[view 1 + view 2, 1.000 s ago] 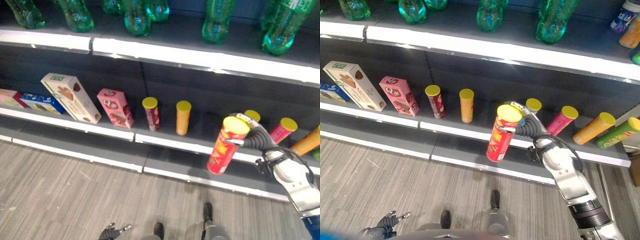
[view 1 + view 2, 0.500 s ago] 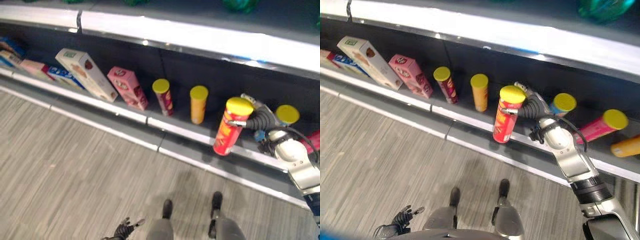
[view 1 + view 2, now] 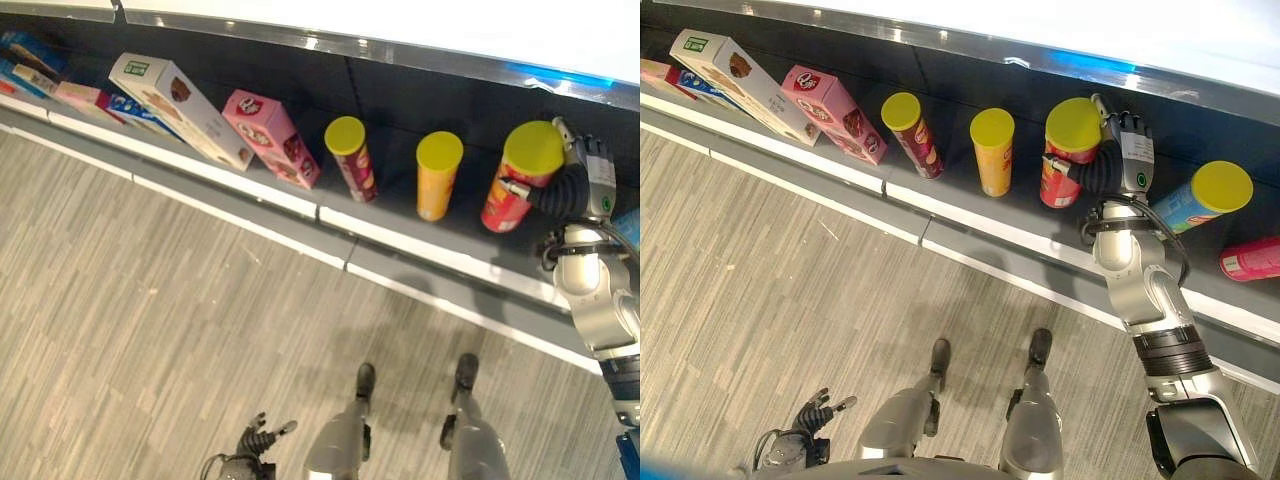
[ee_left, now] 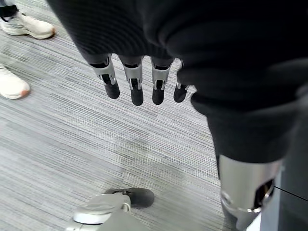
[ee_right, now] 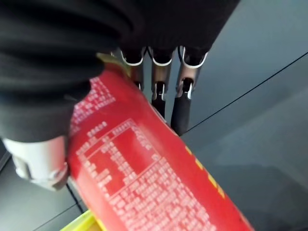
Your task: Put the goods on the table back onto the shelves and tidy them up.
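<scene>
A red crisp can point(image 3: 1064, 158) with a yellow lid stands upright in the lower shelf point(image 3: 970, 228), just right of an orange can point(image 3: 992, 152). My right hand point(image 3: 1122, 162) is shut on the red can's upper part from the right; in the right wrist view the fingers point(image 5: 159, 84) curl round the red can point(image 5: 144, 183). Its base is at the shelf deck; I cannot tell whether it rests there. My left hand point(image 3: 816, 414) hangs low at my left side, with its fingers point(image 4: 136, 86) straight and holding nothing.
Along the same shelf stand a maroon can point(image 3: 910, 134), a leaning pink box point(image 3: 833, 112) and a cream box point(image 3: 735, 72). Right of my hand lie a blue can point(image 3: 1202, 196) and a pink can point(image 3: 1250, 258). A person's white shoes point(image 4: 23, 26) stand on the floor.
The camera has tilted down toward the lower shelf. My right hand has carried the red can from in front of the shelf edge into the shelf, beside the orange can.
</scene>
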Controlling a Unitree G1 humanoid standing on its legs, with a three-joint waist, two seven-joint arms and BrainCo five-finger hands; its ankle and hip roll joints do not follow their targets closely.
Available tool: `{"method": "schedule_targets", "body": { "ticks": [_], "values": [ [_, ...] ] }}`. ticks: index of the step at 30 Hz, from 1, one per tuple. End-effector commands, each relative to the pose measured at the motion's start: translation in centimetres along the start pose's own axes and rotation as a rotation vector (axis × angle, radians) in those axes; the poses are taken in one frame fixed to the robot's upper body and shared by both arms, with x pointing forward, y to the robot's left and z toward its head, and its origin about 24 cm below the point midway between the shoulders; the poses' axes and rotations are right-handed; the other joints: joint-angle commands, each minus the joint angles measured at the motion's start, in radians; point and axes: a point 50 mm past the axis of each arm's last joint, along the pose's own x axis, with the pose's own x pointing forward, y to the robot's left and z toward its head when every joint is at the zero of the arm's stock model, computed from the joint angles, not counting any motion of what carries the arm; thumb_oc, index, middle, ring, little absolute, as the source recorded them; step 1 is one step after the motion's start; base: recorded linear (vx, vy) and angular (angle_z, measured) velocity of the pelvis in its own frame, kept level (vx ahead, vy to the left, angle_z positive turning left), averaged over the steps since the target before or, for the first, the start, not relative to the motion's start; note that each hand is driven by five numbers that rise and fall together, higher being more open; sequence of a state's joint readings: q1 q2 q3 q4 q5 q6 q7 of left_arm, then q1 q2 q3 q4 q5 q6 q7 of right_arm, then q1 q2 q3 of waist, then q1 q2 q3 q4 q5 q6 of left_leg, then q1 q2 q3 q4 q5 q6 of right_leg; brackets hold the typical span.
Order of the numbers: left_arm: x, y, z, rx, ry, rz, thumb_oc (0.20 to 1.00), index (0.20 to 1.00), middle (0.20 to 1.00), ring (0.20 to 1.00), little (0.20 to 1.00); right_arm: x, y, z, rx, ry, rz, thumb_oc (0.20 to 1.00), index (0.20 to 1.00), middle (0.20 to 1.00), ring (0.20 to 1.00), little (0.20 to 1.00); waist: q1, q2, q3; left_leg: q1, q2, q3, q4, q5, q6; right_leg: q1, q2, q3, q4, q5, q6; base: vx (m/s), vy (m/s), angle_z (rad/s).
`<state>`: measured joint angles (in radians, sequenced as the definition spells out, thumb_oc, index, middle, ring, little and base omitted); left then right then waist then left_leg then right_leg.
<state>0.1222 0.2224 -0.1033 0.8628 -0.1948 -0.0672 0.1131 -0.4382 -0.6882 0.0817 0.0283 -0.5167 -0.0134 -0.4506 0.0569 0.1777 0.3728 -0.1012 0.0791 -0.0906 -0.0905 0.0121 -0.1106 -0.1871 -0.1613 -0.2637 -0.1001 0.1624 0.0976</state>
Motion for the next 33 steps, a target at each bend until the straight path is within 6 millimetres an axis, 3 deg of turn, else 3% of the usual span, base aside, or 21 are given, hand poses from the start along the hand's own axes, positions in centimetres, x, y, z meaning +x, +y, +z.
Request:
{"method": "schedule_targets", "body": {
  "ticks": [1, 13, 21, 33],
  "values": [
    [0.0, 1.8, -0.2, 0.06, 0.002, 0.046, 1.0, 1.0, 1.0, 1.0, 1.0, 1.3, -1.8, 1.0, -0.056, -0.088, -0.125, 0.2, 0.2, 0.2, 0.2, 0.2, -0.003, -0.04, -0.05, -0.021, 0.026, 0.013, 0.003, 0.006, -0.025, 0.039, -0.082, 0.057, 0.04, -0.098, 0.096, 0.0, 0.0, 0.0],
    [0.3, 1.7, 0.5, 0.053, -0.02, 0.057, 1.0, 1.0, 1.0, 1.0, 1.0, 0.3, -0.5, -0.3, -0.069, -0.037, -0.066, 0.2, 0.2, 0.2, 0.2, 0.2, -0.017, -0.015, -0.029, -0.037, 0.014, 0.021, 0.003, 0.006, -0.026, 0.024, -0.096, 0.067, 0.033, -0.087, 0.102, -0.01, 0.002, -0.01],
    [0.3, 1.5, 0.7, 0.058, -0.032, 0.046, 1.0, 1.0, 1.0, 1.0, 1.0, 1.3, -0.3, 0.5, -0.058, -0.069, -0.063, 0.2, 0.2, 0.2, 0.2, 0.2, -0.013, 0.0, -0.027, -0.052, 0.011, 0.025, 0.003, 0.011, -0.027, 0.015, -0.102, 0.069, 0.025, -0.079, 0.104, -0.01, 0.002, -0.05],
    [0.6, 1.3, 1.1, 0.064, -0.043, 0.044, 1.0, 1.0, 1.0, 1.0, 1.0, 2.4, -0.4, 1.5, -0.043, -0.1, -0.103, 0.2, 0.2, 0.2, 0.2, 0.2, -0.007, -0.005, -0.025, -0.061, 0.009, 0.023, 0.003, 0.012, -0.028, 0.013, -0.105, 0.061, 0.023, -0.075, 0.107, 0.0, -0.002, 0.01]
  ]
}}
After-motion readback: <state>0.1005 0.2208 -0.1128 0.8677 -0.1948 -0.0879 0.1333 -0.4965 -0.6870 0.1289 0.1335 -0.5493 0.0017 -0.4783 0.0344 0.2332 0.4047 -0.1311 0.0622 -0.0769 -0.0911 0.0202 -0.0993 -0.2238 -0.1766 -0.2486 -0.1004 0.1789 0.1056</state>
